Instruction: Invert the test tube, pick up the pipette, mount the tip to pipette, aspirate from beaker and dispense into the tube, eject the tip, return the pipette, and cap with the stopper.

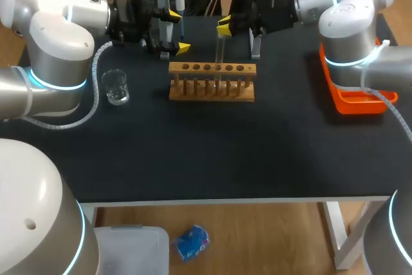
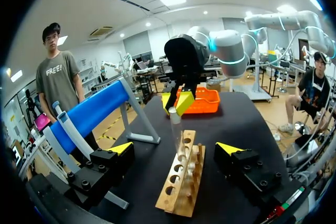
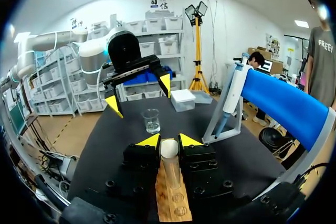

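Test tube | gripped by right hand | lower end obscured at rack

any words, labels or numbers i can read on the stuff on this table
No text can be read on anything on the table.
light wooden rack with a row of holes: no print.
small clear glass beaker: any marks are too small to tell.
white pipette: no legible label.
clear glass test tube in the right gripper: unmarked.
orange plastic tray: plain.
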`<state>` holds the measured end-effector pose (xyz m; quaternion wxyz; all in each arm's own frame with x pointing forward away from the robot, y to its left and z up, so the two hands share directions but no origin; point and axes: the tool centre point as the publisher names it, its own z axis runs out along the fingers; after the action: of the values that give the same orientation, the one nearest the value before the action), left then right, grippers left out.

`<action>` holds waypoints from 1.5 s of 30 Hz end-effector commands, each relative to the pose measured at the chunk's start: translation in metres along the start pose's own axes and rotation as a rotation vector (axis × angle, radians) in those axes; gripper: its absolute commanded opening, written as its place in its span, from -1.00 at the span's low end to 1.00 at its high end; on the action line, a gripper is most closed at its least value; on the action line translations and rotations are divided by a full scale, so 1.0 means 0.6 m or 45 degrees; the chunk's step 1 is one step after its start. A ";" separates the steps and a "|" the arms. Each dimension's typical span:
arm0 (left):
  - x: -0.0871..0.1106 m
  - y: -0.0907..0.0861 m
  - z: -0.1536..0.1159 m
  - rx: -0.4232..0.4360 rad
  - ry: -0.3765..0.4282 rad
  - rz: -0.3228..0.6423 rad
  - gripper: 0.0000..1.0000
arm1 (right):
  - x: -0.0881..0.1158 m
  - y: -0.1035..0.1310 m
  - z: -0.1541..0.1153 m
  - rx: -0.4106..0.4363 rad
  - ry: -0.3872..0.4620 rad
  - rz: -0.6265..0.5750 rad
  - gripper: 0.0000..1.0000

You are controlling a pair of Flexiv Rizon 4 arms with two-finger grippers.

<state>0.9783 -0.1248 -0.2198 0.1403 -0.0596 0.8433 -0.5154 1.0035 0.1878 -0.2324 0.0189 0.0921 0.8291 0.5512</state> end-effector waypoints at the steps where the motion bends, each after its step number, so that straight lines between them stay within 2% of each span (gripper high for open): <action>1: -0.001 -0.001 0.000 -0.003 0.003 -0.001 1.00 | -0.001 -0.008 0.003 0.005 0.000 0.003 -1.00; 8: -0.001 -0.001 0.000 -0.003 0.003 -0.001 1.00 | -0.001 -0.013 0.004 0.014 -0.004 0.012 -1.00; 9: -0.001 -0.001 0.000 -0.003 0.003 -0.001 1.00 | -0.001 -0.012 0.004 0.014 -0.004 0.012 -0.77; 10: -0.001 -0.001 0.000 -0.003 0.003 -0.001 1.00 | -0.001 -0.011 0.002 0.014 -0.009 0.012 -0.15; 11: -0.001 -0.001 0.000 -0.003 0.003 -0.001 1.00 | -0.002 -0.009 0.001 0.013 -0.010 0.012 0.84; 12: -0.001 -0.001 0.000 -0.003 0.003 -0.001 1.00 | -0.003 -0.006 -0.001 0.007 -0.014 0.009 1.00; 17: -0.001 -0.001 0.000 -0.003 0.003 -0.001 1.00 | -0.001 0.015 -0.012 -0.030 -0.020 -0.011 1.00; 21: -0.001 -0.001 0.000 -0.003 0.003 -0.001 1.00 | 0.003 0.037 -0.026 -0.119 -0.007 -0.014 1.00; 27: -0.001 -0.001 0.000 -0.003 0.003 -0.001 1.00 | 0.005 0.055 -0.032 -0.280 0.079 -0.022 1.00; 31: -0.001 -0.001 0.000 -0.003 0.003 -0.001 1.00 | 0.004 0.059 -0.029 -0.323 0.163 -0.038 1.00; 32: -0.001 -0.001 0.000 -0.003 0.003 -0.001 1.00 | 0.003 0.059 -0.028 -0.331 0.174 -0.035 0.21; 33: -0.001 -0.001 0.000 -0.003 0.003 -0.001 1.00 | 0.002 0.059 -0.027 -0.343 0.191 -0.025 -0.21; 34: -0.001 -0.001 0.000 -0.003 0.003 -0.001 1.00 | 0.001 0.059 -0.027 -0.348 0.205 -0.029 -0.71; 35: -0.001 -0.001 0.000 -0.003 0.003 -0.001 1.00 | 0.000 0.060 -0.027 -0.348 0.211 -0.034 -1.00; 45: -0.001 -0.001 0.000 -0.003 0.003 -0.001 1.00 | -0.002 0.071 -0.025 -0.390 0.259 -0.034 -1.00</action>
<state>0.9783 -0.1249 -0.2198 0.1403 -0.0596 0.8433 -0.5154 1.0039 0.1900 -0.1853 -0.0349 0.0300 0.7367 0.6746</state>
